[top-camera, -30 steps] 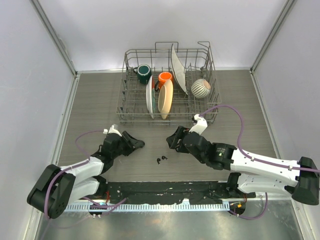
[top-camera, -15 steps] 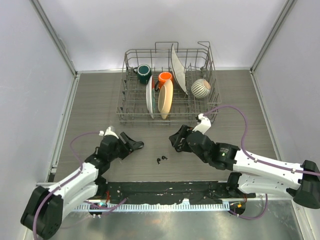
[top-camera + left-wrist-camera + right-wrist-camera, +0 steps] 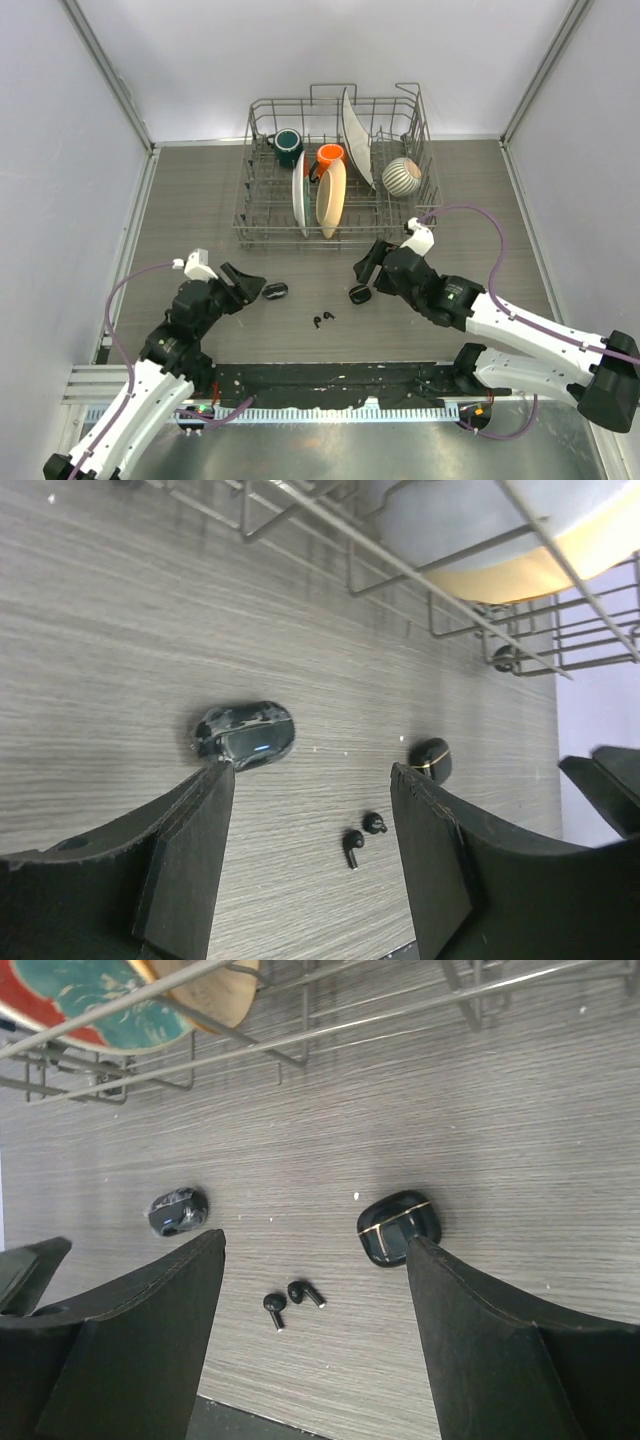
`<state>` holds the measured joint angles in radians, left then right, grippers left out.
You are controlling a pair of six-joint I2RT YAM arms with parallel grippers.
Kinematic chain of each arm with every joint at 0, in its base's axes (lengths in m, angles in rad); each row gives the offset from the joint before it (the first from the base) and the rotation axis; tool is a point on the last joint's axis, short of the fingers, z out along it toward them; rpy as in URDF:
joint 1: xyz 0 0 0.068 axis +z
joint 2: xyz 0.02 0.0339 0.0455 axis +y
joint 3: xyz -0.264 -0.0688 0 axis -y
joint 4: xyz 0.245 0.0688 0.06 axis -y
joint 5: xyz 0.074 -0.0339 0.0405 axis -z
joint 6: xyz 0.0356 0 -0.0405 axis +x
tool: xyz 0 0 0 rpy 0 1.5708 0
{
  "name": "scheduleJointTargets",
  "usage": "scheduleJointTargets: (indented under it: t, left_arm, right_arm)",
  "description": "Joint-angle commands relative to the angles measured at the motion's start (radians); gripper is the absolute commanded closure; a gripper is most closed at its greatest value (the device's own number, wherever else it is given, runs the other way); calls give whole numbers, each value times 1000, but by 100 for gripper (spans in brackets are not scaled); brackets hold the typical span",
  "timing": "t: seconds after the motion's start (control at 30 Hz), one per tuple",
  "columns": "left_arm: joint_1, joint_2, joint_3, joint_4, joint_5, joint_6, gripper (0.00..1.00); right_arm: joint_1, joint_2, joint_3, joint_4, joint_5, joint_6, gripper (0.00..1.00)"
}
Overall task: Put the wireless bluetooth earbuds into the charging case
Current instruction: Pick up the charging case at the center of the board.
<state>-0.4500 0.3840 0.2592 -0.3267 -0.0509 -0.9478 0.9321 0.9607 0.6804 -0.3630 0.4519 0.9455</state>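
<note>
The two earbuds [image 3: 322, 320] lie loose on the desk [image 3: 180, 200], side by side and nearly touching, stems pointing different ways. They sit about midway between the two arms, a bit nearer to the arms' bases than anything else on the wood.

Beyond them and to the right is a small black case [image 3: 360, 294] with a thin gold seam around it, lid shut, resting flat. The right gripper [image 3: 364, 272] hangs just over its far side with its fingers spread wide and nothing between them. From its own camera the case sits by the right-hand finger, clear of it.

Off to the left lies a glossy black oval [image 3: 274, 290] with a tiny blue light on it. The left gripper [image 3: 252, 284] is right beside it, fingers parted and empty. The oval lies just past the tip of one finger, and I can't tell whether they touch.

Case, earbuds and oval are all apart from one another. Behind them stands a wire rack [image 3: 290, 100] with plates, mugs and a striped bowl.
</note>
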Motion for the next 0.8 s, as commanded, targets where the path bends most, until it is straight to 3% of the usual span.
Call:
scheduleJointTargets:
  t: [0.0, 0.13, 0.27, 0.3, 0.33, 0.43, 0.5, 0.63, 0.7, 0.77]
  left_arm:
    - [4, -112, 9, 31, 34, 92, 32]
    - [2, -201, -5, 89, 36, 104, 28]
    - [4, -229, 26, 68, 36, 145, 18]
    - [2, -223, 50, 52, 23, 146, 5]
    - [2, -202, 66, 16, 22, 144, 0]
    - [2, -148, 118, 3, 48, 156, 0]
    - [2, -87, 158, -9, 72, 161, 0]
    - [4, 19, 230, -70, 60, 158, 0]
    - [2, 56, 267, -80, 68, 217, 0]
    - [2, 62, 276, -81, 92, 250, 0]
  right_arm:
    - [-33, 15, -2, -19, -32, 108, 21]
    - [-33, 50, 16, -88, -24, 333, 14]
    - [-33, 104, 99, -146, -51, 355, 14]
    - [-33, 113, 120, -204, -50, 375, 13]
    - [-35, 121, 139, -236, -32, 397, 13]
    - [-33, 112, 160, -326, -1, 565, 7]
    - [-33, 67, 87, -314, -27, 723, 7]
    - [-35, -56, -123, 56, -61, 565, 6]
    - [-33, -79, -150, 88, -10, 454, 7]
    - [-35, -79, -118, 9, 45, 285, 7]
